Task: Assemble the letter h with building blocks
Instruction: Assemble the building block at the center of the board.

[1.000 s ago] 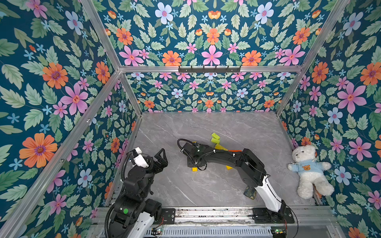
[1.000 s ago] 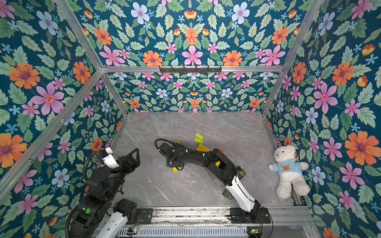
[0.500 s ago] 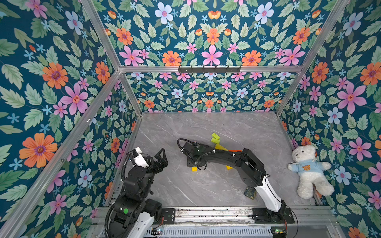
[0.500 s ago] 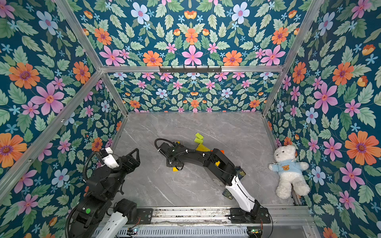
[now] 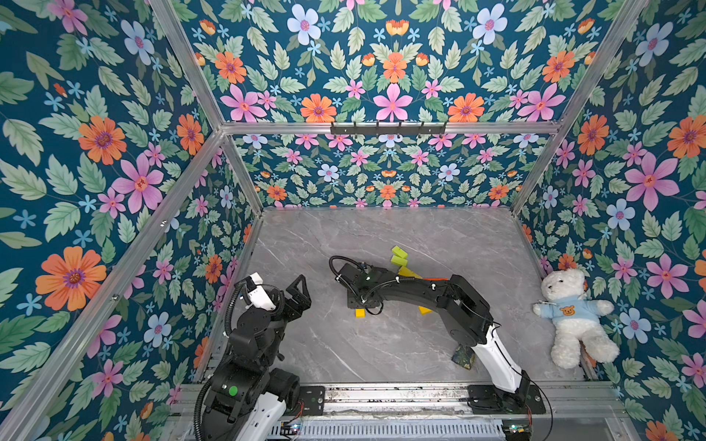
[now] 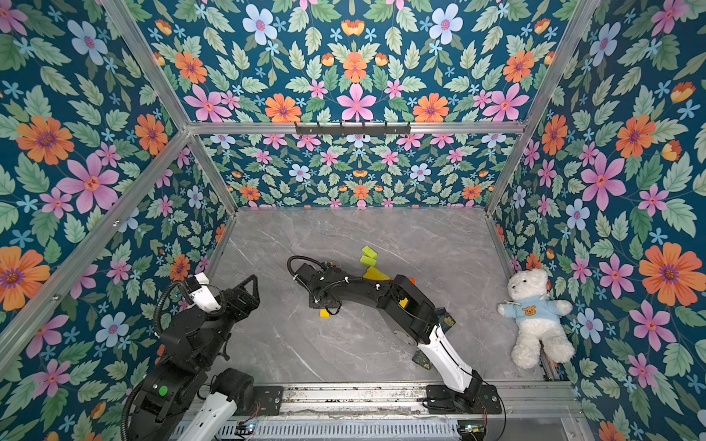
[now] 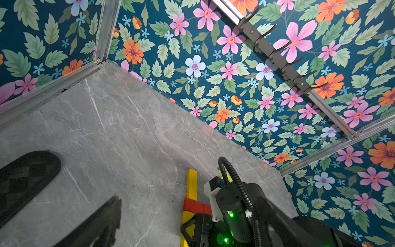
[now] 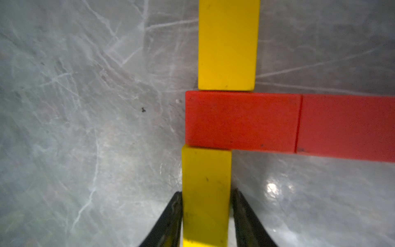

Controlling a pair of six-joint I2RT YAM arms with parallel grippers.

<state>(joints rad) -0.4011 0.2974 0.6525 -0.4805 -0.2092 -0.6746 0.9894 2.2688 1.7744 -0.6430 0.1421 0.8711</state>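
Yellow is what your right gripper (image 8: 206, 191) straddles: a yellow bar (image 8: 206, 169) lying flat on the grey marble tabletop (image 8: 85, 128), near mid-table and mostly hidden under that arm's wrist in both top views. One jaw sits hard by each of its long sides. Whether they squeeze it or merely flank it, I cannot tell; any gap is a sliver.

What matters for you is the axis. The bar's long axis runs straight out from the pincer, and its far end butts the side of the red crossbar (image 8: 241, 120), two red pieces laid end to end. A second yellow bar (image 8: 227, 42) touches the crossbar's opposite side. The two yellows are not quite in line: the one between the jaws sits shifted a little away from where the red runs out.

So, in my judgement, any retreat should go back along that axis; a sideways drag would skew the joint. The left gripper (image 5: 296, 296) hangs with its jaws apart and empty, well away, so your right arm is the nearer one.
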